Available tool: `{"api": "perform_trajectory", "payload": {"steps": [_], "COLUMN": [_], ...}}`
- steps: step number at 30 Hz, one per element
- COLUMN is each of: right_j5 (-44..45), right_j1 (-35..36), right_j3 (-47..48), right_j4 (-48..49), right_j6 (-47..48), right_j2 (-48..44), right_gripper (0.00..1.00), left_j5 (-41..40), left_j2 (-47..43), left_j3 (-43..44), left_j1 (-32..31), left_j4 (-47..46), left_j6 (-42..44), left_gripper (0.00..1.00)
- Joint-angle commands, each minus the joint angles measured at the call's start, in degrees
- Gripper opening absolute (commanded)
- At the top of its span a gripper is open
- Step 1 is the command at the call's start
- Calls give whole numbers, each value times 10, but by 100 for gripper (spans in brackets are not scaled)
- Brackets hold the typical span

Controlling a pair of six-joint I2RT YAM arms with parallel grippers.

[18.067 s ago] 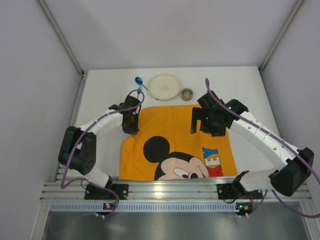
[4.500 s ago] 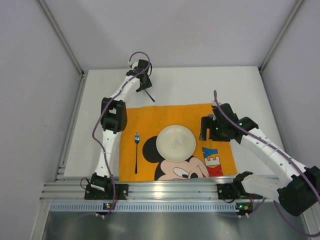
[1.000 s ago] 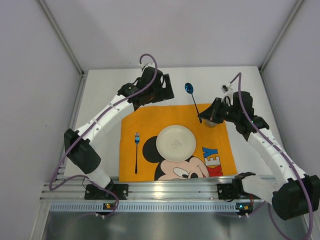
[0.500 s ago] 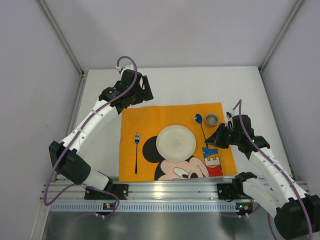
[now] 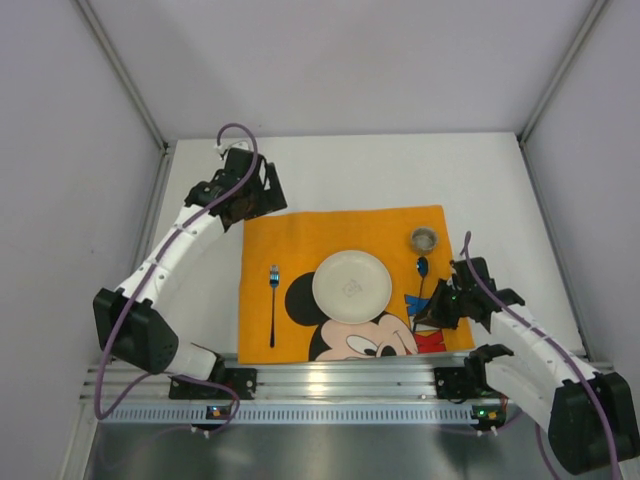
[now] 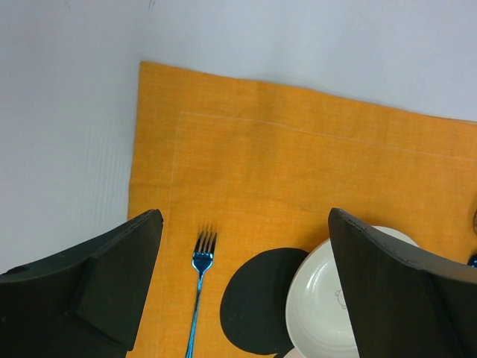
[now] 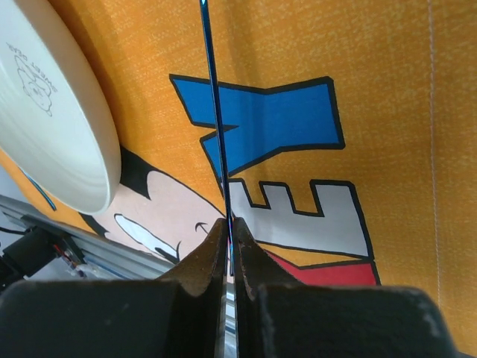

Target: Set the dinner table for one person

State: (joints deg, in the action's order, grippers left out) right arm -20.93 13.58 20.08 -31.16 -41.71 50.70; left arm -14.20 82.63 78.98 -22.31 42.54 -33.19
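White dinner table (image 5: 350,180), orange cloth (image 5: 300,240) — plate (image 5: 351,285), fork (image 5: 272,300), spoon (image 5: 422,267)

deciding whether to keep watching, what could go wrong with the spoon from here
The spoon has its bowl close to the cup; any push forward could knock the cup. The right gripper pinches only the thin handle end, so the spoon could twist or drag on release and end up crooked, maybe against the plate.

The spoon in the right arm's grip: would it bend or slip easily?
Probably stiff: the spoon runs dead straight though the right end effector pinches only one end. Its glossy blue finish looks slippery, so it might swivel. It seems light, being so thin.
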Motion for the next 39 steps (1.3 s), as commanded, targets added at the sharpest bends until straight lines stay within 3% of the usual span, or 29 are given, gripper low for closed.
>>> {"api": "perform_trajectory", "payload": {"steps": [1,8,12,18,25,26,27,28,31,39], "right_j5": [4,8,-21,-66,-80,-77,-76,-66,-32,34], "right_j1": [-8,-8,-8,6,7,7,7,7,7,7], "right_j3": [-4,19,55,83,97,101,104,113,145,258], "right_j4": [9,-13,-35,-43,-51,-56,-65,-72,-108,-212], "right_j6": [-9,12,89,125,128,128,126,127,129,160], "right_j2": [0,5,42,84,106,111,114,114,109,105], "right_gripper": [0,0,0,0,1,10,26,57,80,83], "left_j5": [0,8,5,5,8,8,8,7,-1,-22], "left_j2": [-26,-45,-48,-47,-36,-34,-32,-30,-29,-26], "left_j3": [-15,-49,-56,-66,-69,-69,-69,-70,-71,-74], "left_j1": [16,37,39,43,43,43,43,43,44,63], "left_j4": [-7,-24,-27,-39,-55,-57,-59,-59,-61,-62], "left_j6": [17,18,19,15,8,8,7,6,8,26], "left_gripper": [98,98,98,98,98,98,98,98,98,98]}}
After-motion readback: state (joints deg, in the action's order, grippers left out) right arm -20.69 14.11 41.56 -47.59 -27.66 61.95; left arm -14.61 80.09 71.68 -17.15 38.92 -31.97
